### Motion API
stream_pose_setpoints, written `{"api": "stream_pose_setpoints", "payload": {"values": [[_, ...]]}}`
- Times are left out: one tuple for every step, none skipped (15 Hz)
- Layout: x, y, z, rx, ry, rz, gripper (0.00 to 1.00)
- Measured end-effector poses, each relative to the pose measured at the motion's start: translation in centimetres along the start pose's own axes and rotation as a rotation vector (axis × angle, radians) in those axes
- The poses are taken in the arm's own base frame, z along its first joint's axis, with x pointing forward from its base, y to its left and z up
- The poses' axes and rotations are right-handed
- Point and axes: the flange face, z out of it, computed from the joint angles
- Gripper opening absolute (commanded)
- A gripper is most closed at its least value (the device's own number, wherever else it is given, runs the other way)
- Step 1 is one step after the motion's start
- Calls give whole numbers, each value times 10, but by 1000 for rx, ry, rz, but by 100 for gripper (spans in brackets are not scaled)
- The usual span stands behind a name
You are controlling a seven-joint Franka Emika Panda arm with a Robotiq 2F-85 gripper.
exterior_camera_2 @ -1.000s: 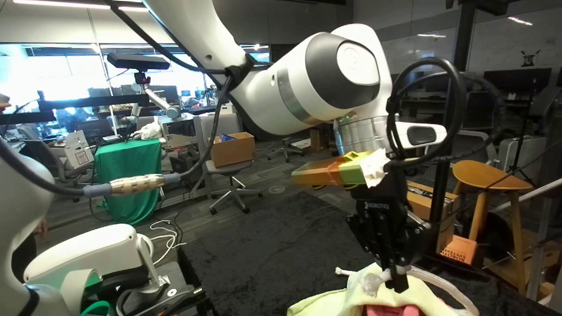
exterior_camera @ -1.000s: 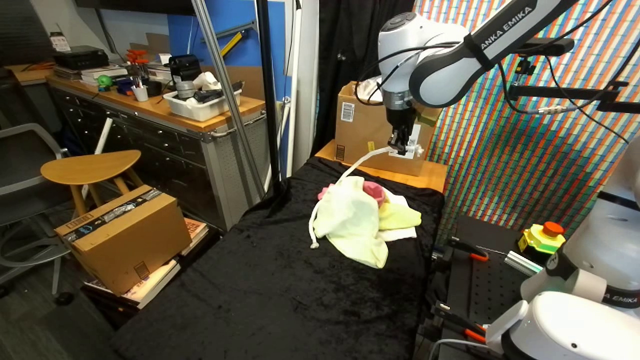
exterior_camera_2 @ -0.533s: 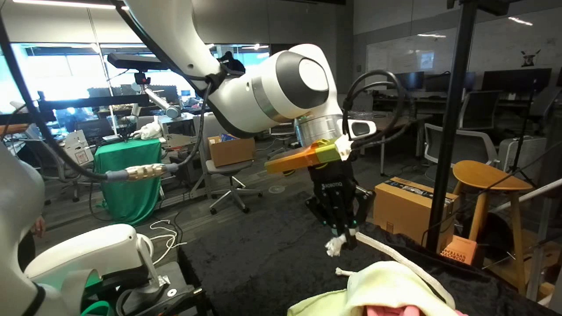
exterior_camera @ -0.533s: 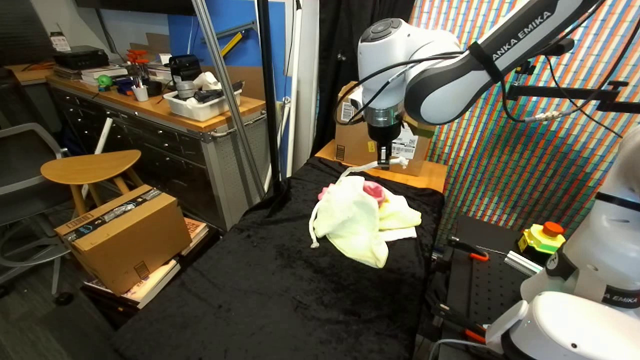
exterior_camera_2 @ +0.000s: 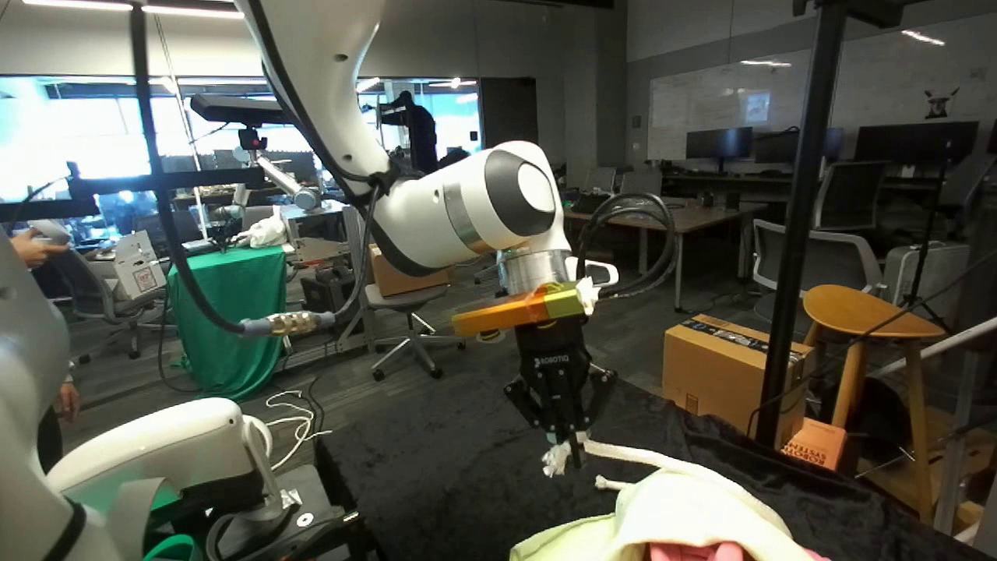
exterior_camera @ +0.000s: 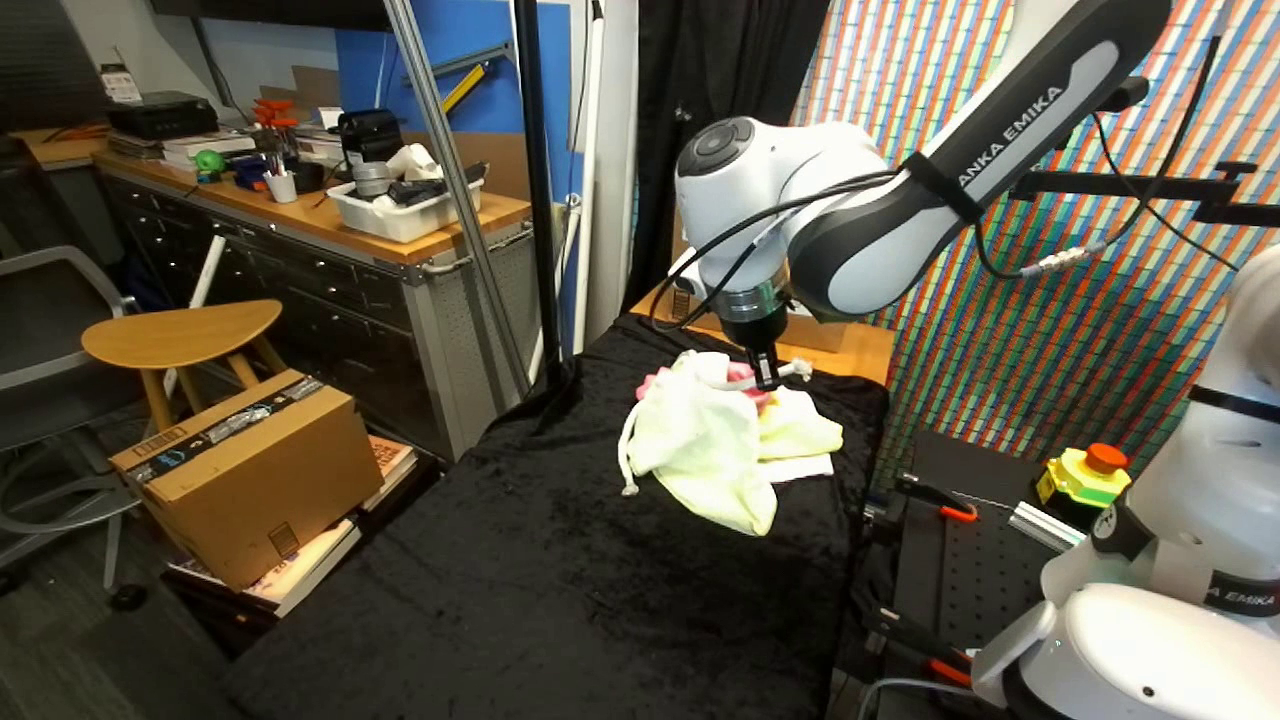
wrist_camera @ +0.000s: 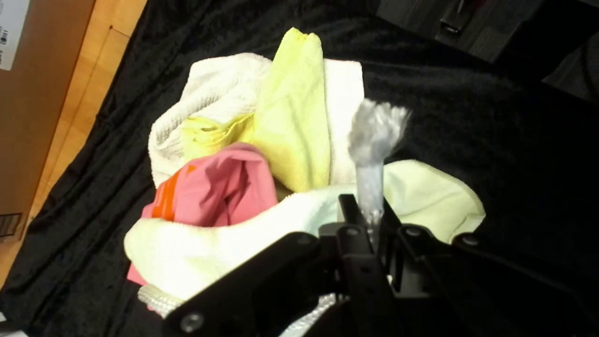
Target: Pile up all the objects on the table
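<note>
My hand pinches the white rope near its tufted end, the rest trailing to the cloth pile on the table: piling the rope, I judge, so next: lower, drape, release!

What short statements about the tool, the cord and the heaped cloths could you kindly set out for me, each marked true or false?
1. The tool is closed on a white cord. True.
2. The heap sits inside a cardboard box. False: the heaped cloths lie on the black table.
3. The pale yellow cloth partly covers the pink cloth. True.
4. The gripped end of the cord is tucked under the pink cloth. False: its frayed end juts out of the tool, uncovered.
5. The bright yellow cloth lies over the white cloth. True.
</note>
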Motion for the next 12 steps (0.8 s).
{"api": "stream_pose_setpoints", "payload": {"values": [[3, -2, 8, 1, -17, -13, 36], [6, -3, 15, 1, -31, -25, 36], [9, -3, 22, -3, -42, -35, 42], [12, -2, 26, -4, -50, -42, 51], [14, -1, 30, -4, -55, -43, 58], [15, 1, 32, -3, -58, -42, 64], [16, 3, 32, -3, -58, -38, 73], [16, 6, 32, -5, -58, -36, 80], [17, 9, 32, -9, -57, -33, 87], [17, 12, 32, -14, -56, -31, 95], [16, 15, 32, -17, -55, -28, 99], [16, 17, 32, -17, -55, -24, 100]]}}
